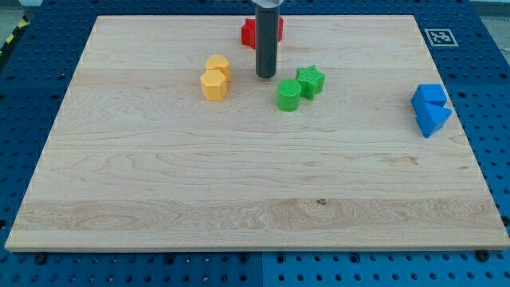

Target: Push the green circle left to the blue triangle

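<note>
Nearest the view's bottom: bare wooden board [239, 207] on a blue pegboard bench [490, 143]. Further up, at view's right edge of board, blue triangle [433, 119] w/ a blue cube [429, 96] touching just above it. Mid-board: green circle [289, 95], a squat round block, no long axis or facing to tell; green star [311, 80] touching it up-right. Well apart from the blue pair. View's left of these, two yellow blocks [214, 78] stacked close, touching. My tip [266, 76] stands upright, rod vertical, just up-left of green circle, small gap, not touching; nothing grasped, it's a bare rod. Behind rod, red block [251, 33], partly hidden, shape unclear. Top right corner: b/w fiducial tag [437, 36], no readable text.
</note>
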`<control>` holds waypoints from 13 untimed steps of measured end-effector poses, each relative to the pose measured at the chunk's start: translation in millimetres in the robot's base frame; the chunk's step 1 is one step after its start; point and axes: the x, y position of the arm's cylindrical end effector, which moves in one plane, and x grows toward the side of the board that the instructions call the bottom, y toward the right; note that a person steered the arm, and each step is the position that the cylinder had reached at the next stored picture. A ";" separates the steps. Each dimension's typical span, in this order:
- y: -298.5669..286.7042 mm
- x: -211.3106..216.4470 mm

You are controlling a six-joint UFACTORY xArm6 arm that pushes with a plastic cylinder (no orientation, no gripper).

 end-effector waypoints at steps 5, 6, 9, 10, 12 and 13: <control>48.8 59.6; 68.2 65.3; 87.1 65.6; 87.8 65.6; 95.8 72.3; 95.8 72.5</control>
